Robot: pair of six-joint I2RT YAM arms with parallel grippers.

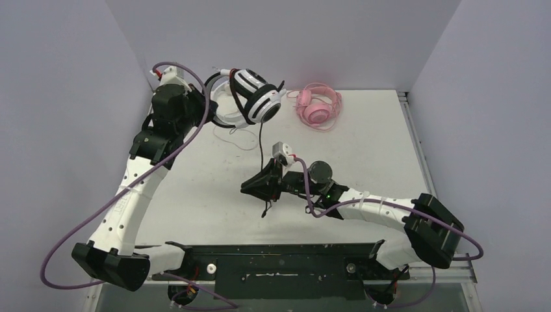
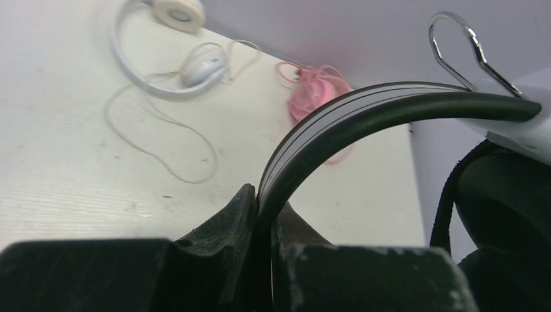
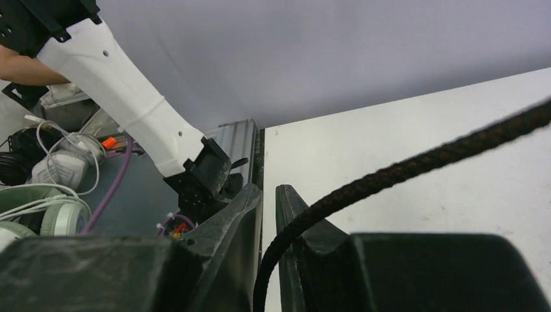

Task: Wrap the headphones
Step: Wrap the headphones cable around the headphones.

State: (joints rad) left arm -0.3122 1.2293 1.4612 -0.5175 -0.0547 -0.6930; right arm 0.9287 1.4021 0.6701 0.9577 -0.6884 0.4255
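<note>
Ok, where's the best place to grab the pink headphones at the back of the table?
Probably the headband, from straight above: the pink headphones lie flat on the table, so the slim band is exposed for a pinch, while the ear cups look too broad.

We log three headsets.

- **Black-and-white headset point(image 1: 258, 97):** It is up off the table. Its striped headband point(image 2: 338, 123) is pinched between the fingers of the left gripper point(image 2: 263, 195), and the ear cups hang tilted.
- **Black cable point(image 1: 261, 140):** It drops nearly straight down from the black-and-white headset into the right gripper point(image 3: 269, 195), whose fingers close on it. Up close we see a braided weave.
- **White headset point(image 1: 224, 118):** It lies flat at the far left of the table. Its thin white cord point(image 2: 162, 149) trails in loose loops beside it.
- **Pink headset point(image 1: 318, 107):** It lies flat near the far edge, to the right of the white one. Its pink cable point(image 1: 333, 97) curls close around it.
</note>
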